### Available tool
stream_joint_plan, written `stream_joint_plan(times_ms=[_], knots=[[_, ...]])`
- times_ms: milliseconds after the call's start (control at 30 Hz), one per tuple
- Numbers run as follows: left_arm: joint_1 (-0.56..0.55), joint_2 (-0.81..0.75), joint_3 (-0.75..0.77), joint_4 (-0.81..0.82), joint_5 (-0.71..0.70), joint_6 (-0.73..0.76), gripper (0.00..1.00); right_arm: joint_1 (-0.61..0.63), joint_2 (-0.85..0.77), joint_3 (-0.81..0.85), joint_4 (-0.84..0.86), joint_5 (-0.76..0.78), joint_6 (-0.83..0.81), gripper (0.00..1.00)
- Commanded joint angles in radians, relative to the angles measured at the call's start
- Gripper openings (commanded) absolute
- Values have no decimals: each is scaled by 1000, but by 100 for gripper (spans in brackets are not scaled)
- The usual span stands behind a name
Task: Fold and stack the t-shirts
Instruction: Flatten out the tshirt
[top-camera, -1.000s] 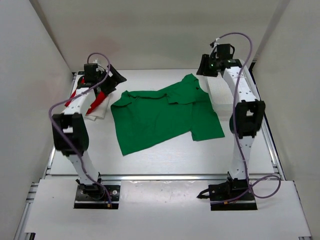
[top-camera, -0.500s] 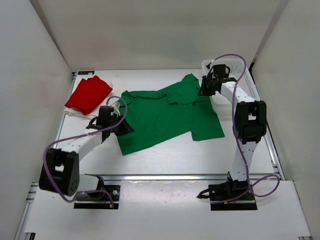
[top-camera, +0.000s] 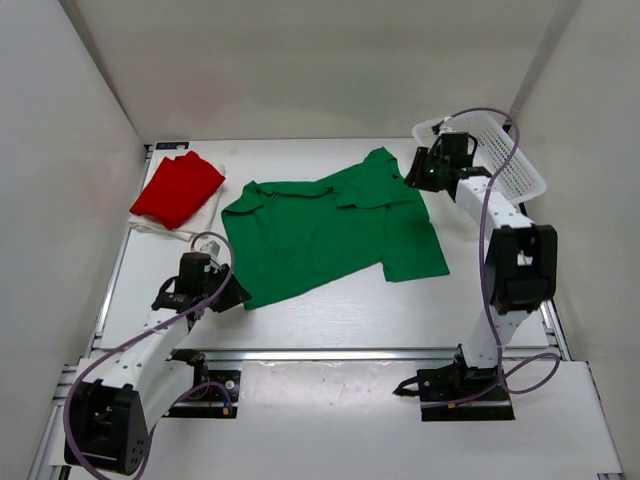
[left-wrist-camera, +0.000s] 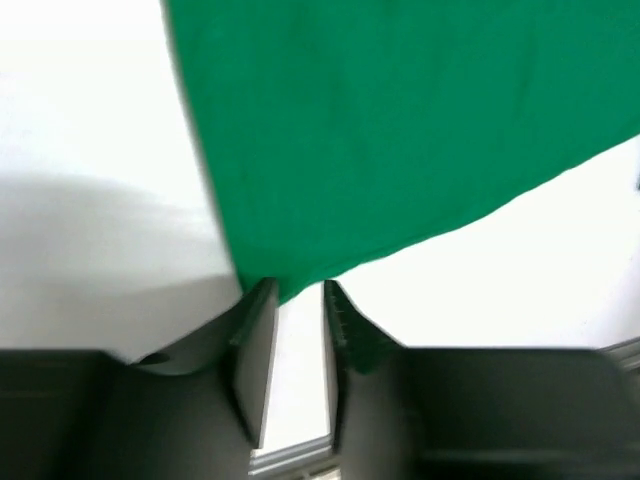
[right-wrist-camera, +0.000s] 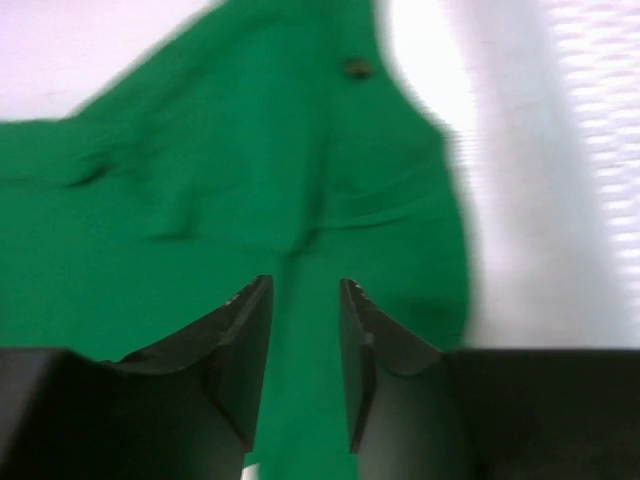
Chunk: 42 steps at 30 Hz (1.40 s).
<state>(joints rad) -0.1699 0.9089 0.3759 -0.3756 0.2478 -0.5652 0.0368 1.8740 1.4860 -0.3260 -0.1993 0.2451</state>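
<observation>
My jaws stood slightly parted: left gripper (left-wrist-camera: 298, 290) at the green shirt's (top-camera: 320, 235) corner, right gripper (right-wrist-camera: 304, 288) over its blurred cloth.

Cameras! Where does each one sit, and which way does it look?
Top external: high up behind the arms, looking down at the table; the left arm and right arm show whole.
Left wrist: on the left arm's wrist, looking past the left gripper at the green t-shirt, its near corner.
Right wrist: on the right arm's wrist, looking past the right gripper at the green t-shirt's far right part.
Shared: all three see the green t-shirt; only the top view shows the red t-shirt.
</observation>
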Motion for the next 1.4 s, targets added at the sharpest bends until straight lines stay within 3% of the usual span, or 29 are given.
stream_joint_plan(times_ms=[0,167,367,567,667,833,867,1033,1200,1267,1367], knots=[[-9,-51,-31,-86,-60,-37,38,87,-204,-166,151,-23,58,32],[26,-82,-89,-89,-53,-116,56,162,-358,-371,226,-38,83,33],[78,-79,-202,16,28,-239,57,213,-505,-578,314,-65,111,33],[99,-82,-295,173,84,-354,50,284,-587,-700,366,-49,120,32],[106,-85,-313,219,100,-366,41,284,-608,-742,363,-43,128,32],[116,-90,-293,273,128,-375,3,215,-665,-839,364,32,178,32],[115,-88,-264,276,125,-368,0,183,-685,-868,366,53,192,34],[104,-44,-79,250,81,-302,0,33,-725,-915,297,149,177,36],[107,56,138,211,99,-194,0,-17,-707,-974,249,313,178,39],[139,108,199,208,172,-194,0,-35,-681,-994,263,319,184,41],[164,120,175,297,237,-251,0,-116,-624,-1012,312,233,201,42]])
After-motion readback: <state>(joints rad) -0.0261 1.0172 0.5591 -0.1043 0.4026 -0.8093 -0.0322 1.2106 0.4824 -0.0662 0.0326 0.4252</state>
